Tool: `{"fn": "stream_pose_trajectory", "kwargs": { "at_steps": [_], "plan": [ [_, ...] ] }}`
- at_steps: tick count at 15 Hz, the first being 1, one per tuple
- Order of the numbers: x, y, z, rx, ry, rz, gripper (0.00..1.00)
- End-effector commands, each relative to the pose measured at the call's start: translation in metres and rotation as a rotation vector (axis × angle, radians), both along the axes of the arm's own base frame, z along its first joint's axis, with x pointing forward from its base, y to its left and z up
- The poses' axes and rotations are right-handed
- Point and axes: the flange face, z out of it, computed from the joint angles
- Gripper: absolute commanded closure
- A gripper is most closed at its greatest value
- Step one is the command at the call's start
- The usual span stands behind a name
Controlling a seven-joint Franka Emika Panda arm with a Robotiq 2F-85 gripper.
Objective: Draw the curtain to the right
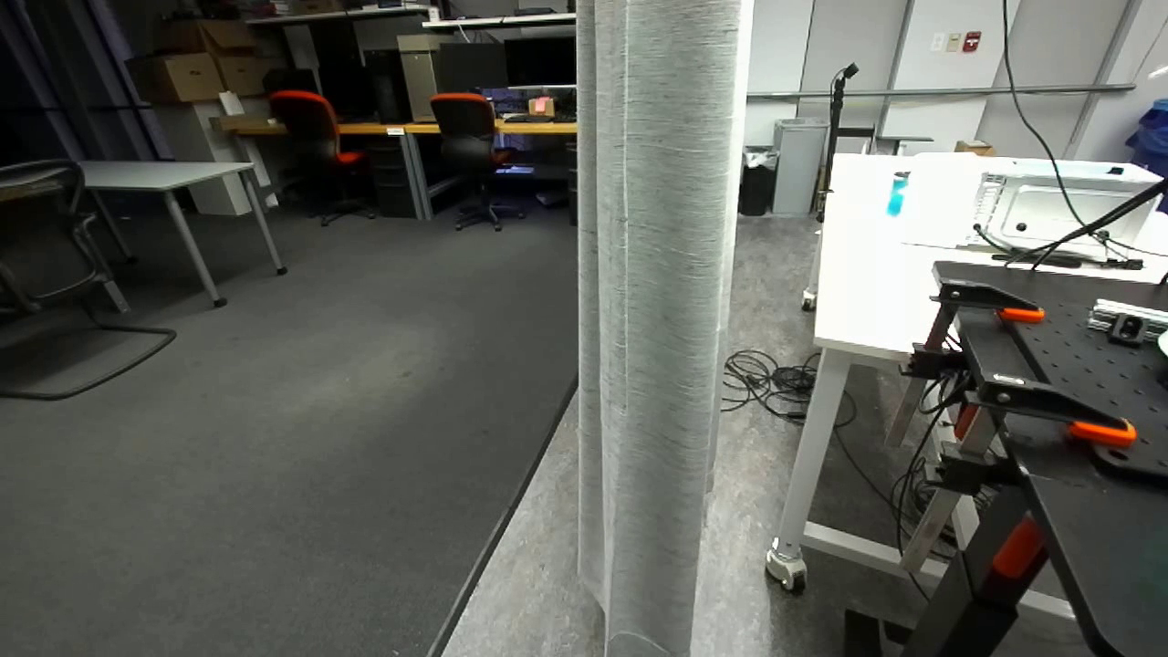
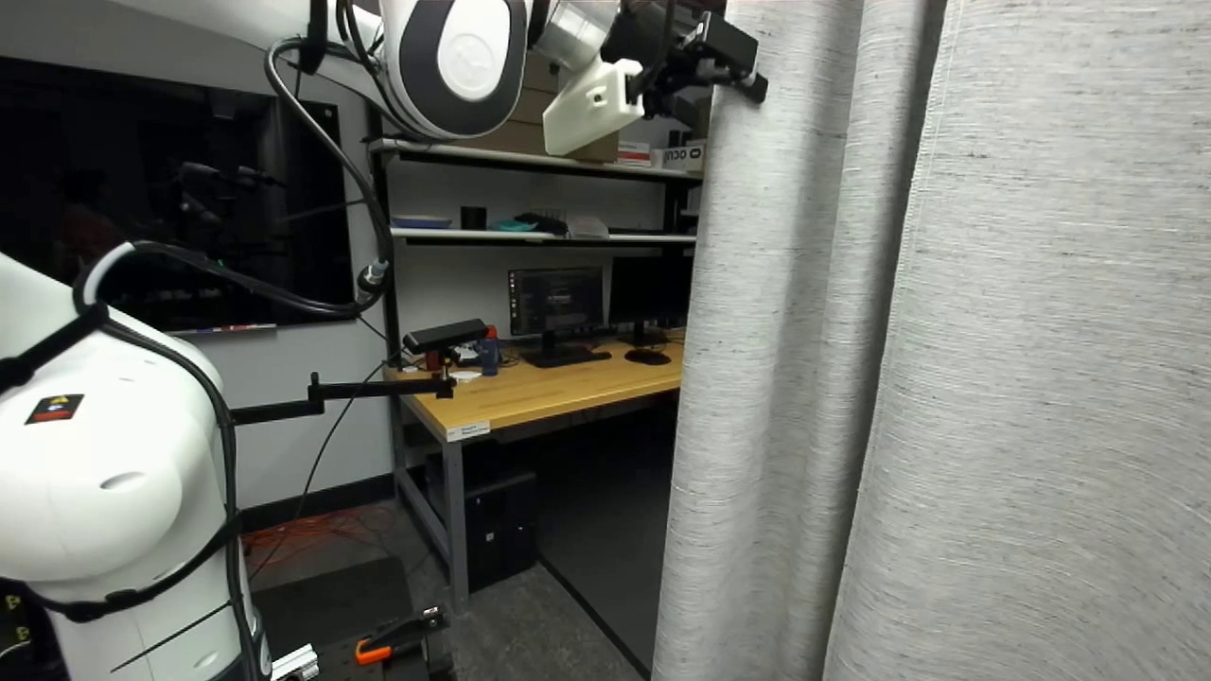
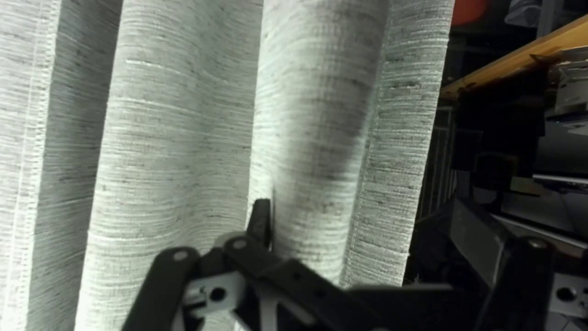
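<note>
in an exterior view i see cardboard boxes (image 1: 187, 78) well left of the curtain (image 1: 666, 319), which hangs in folds between them and a dark bin (image 1: 756, 189) with a pale liner (image 1: 759, 160); i can't see into any of these. in the wrist view my gripper (image 3: 362, 220) is spread wide, the curtain's edge between its fingers (image 3: 474, 241): the left-hand one apparently touching a fold, though blurred, the right-hand one beyond that edge. in an exterior view the arm (image 2: 464, 66), left of the curtain, is partly cut off, as is the curtain's top.
</note>
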Motion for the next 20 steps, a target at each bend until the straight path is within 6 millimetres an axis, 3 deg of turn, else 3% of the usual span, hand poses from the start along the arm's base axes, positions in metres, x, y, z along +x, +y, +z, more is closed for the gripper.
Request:
{"fn": "stream_pose_trajectory", "kwargs": {
  "at_steps": [1, 8, 9, 10, 18, 20],
  "plan": [
    [0.014, 0.0, 0.002, -0.004, -0.06, -0.007, 0.0],
    [0.048, -0.006, 0.001, -0.009, -0.131, -0.038, 0.0],
    [0.052, -0.008, 0.001, -0.008, -0.138, -0.044, 0.19],
    [0.056, -0.009, 0.002, -0.01, -0.147, -0.049, 0.28],
    [0.075, -0.025, 0.003, -0.052, -0.156, -0.082, 0.89],
    [0.076, -0.035, 0.008, -0.055, -0.15, -0.1, 1.0]
  ]
}}
